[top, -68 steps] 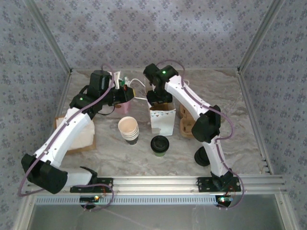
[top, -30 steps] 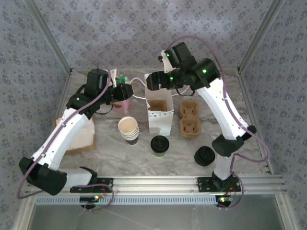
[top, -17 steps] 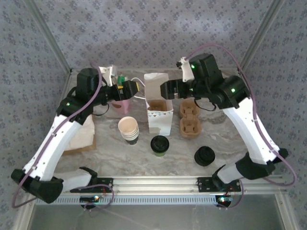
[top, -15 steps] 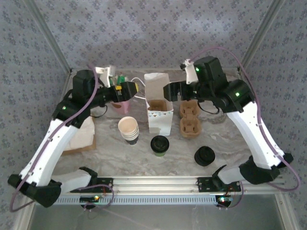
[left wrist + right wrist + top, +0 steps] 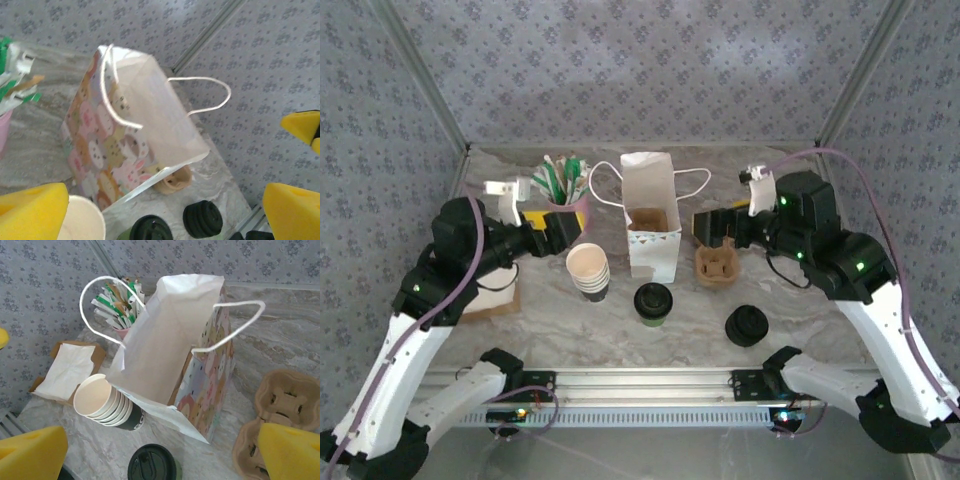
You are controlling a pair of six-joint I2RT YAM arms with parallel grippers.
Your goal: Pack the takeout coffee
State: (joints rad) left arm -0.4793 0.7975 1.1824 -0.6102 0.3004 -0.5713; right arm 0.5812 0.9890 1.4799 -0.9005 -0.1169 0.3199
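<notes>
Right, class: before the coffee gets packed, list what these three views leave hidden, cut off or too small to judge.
- The floor of the bag: hidden by its own white wall, right wrist view.
- The takeout coffee: its side is cut off by the bottom edge, both wrist views.
- The cup carrier: cut by the right edge, right wrist view.
- The lid stack: how many lids is too small to count, top external view.

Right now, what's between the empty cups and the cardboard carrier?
The open paper bag stands between the cup stack and the cup carrier, in the top view.
</notes>
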